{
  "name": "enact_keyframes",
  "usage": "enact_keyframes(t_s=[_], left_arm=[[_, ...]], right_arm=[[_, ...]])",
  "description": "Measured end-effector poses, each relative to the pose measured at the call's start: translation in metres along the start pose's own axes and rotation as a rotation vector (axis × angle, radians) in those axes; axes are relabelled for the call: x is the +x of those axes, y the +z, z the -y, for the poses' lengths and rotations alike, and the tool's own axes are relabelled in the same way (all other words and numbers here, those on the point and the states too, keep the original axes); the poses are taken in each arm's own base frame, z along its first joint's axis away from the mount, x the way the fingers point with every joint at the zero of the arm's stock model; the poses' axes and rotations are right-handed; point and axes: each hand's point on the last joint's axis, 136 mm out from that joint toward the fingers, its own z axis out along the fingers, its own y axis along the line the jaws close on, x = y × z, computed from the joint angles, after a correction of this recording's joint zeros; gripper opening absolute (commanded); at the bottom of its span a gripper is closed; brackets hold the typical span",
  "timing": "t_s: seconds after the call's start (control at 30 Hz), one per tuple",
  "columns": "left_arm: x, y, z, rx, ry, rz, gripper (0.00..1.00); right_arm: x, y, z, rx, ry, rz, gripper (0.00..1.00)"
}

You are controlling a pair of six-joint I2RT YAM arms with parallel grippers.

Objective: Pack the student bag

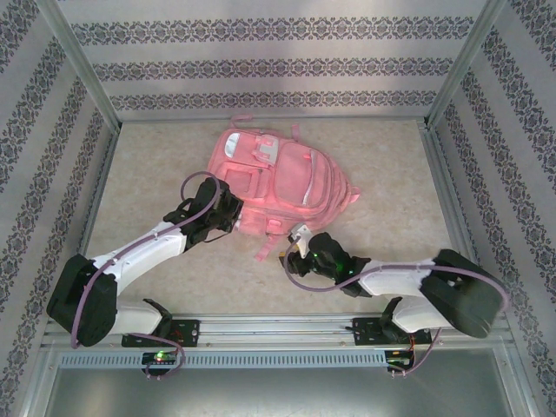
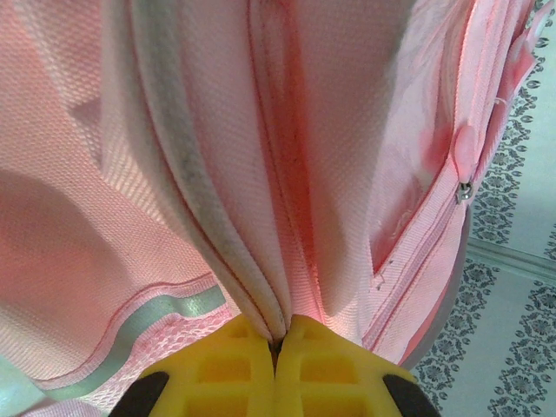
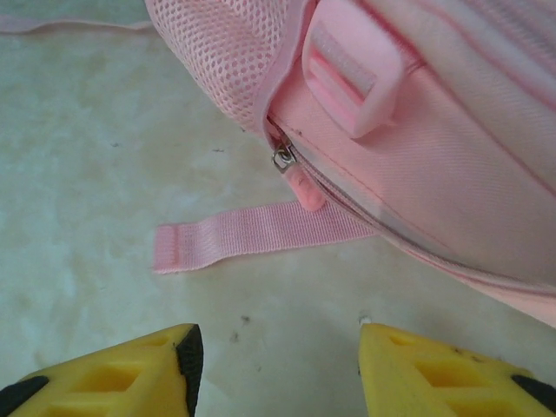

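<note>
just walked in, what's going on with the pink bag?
Both arms are at the student bag, which lies flat on the table. The left tool is shut on a fold of the bag's pink fabric at its near left side. The right tool is open and holds nothing. It faces the zipper pull at the bag's near edge, with a loose strap on the table between them.
</note>
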Motion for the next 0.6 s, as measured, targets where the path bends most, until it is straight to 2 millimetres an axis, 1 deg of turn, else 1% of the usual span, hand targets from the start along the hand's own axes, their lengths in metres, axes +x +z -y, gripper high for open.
enact_keyframes(t_s=[0.1,0.2,0.43,0.6], left_arm=[[0.005,0.000,0.001,0.003,-0.002,-0.009,0.00],[0.007,-0.001,0.003,0.007,-0.003,-0.014,0.00],[0.008,-0.003,0.007,0.014,-0.015,-0.018,0.00],[0.010,-0.003,0.007,0.014,-0.016,-0.020,0.00]], right_arm=[[0.005,0.013,0.002,0.011,-0.008,0.010,0.50],[0.007,0.021,0.004,0.022,-0.010,0.023,0.50],[-0.004,0.039,0.009,0.061,0.000,0.077,0.51],[-0.007,0.049,0.012,0.081,0.004,0.085,0.51]])
